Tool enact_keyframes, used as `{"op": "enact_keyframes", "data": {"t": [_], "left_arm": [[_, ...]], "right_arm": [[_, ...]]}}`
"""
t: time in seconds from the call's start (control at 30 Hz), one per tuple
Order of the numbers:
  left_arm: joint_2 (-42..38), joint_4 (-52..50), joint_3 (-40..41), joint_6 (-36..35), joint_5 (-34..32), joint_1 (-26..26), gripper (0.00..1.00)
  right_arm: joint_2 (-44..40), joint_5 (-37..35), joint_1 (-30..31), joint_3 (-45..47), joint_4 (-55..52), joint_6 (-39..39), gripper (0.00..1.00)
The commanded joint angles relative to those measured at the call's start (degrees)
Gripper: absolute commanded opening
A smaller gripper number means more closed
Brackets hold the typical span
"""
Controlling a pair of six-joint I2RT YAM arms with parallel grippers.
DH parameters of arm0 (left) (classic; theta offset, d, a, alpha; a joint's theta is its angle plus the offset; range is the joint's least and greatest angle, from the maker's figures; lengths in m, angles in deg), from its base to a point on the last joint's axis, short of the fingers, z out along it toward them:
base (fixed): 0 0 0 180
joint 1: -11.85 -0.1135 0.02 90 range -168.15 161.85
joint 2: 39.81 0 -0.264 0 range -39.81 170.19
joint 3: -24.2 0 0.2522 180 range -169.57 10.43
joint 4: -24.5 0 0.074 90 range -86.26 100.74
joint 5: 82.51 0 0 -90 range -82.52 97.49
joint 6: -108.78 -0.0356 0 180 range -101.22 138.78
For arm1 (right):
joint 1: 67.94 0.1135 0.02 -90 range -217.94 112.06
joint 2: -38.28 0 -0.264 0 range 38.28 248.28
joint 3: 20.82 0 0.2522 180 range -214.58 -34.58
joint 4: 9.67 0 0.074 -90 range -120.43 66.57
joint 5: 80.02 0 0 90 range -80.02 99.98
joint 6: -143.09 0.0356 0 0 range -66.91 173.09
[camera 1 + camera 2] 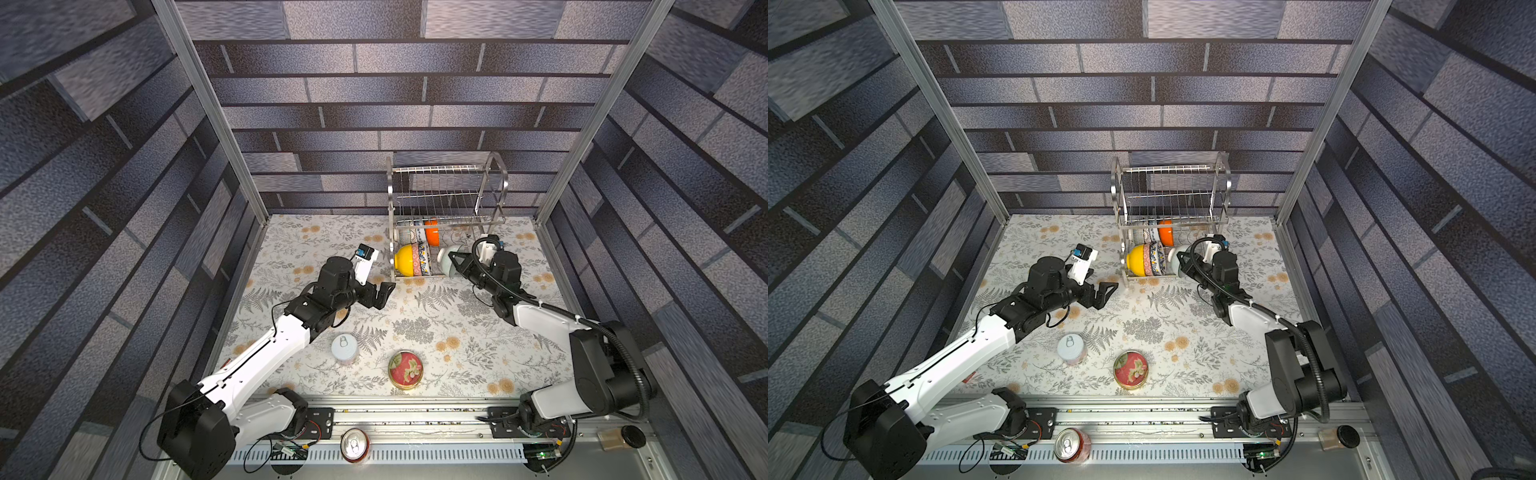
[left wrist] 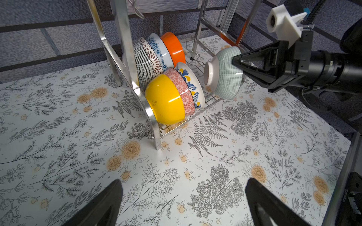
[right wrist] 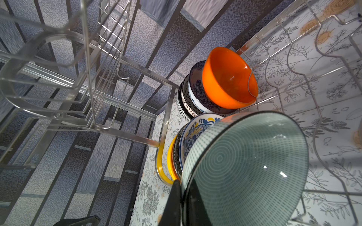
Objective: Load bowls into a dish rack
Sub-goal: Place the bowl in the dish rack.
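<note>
Pale green bowl (image 2: pixel 225 77), tipped on its side, is held at the lower shelf of the dish rack (image 2: pixel 125 39), just beside the row fronted by a yellow bowl (image 2: pixel 164 99). The right end effector (image 2: pixel 239 66) is clamped on its rim. The left end effector (image 1: pixel 381 293) gapes wide and empty over the table (image 2: pixel 58 137).

Plain yellow bowl (image 2: pixel 164 99), plain orange bowl (image 2: pixel 174 49), pale-green lattice bowl (image 2: pixel 225 76)

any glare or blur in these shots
Left wrist view: sharp, small glare streaks on the yellow bowl. Right wrist view: dish rack blurred near the lens, bright specks on the pale green bowl. Both top views: walls smeared, wide-angle splay.
</note>
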Motion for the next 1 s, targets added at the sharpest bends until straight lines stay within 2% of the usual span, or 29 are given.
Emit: {"op": "enact_keyframes", "data": {"t": [0.0,0.3,0.97], "left_arm": [[-0.82,-0.79,0.48,-1.79,-0.87,0.28,1.00],[-0.33,-0.55,0.07,-1.96,-1.55,0.24,1.00],[1.61,-0.88,-0.67,-1.70,-2.15,0.25,1.00]], "right_arm": [[1.82,4.30,-0.97,-3.51,9.45,2.58,0.05],[8.59,10.58,-2.24,-7.53,12.53,4.85,0.05],[18.14,21.75,-2.81,-10.04,18.58,9.49,0.07]]}}
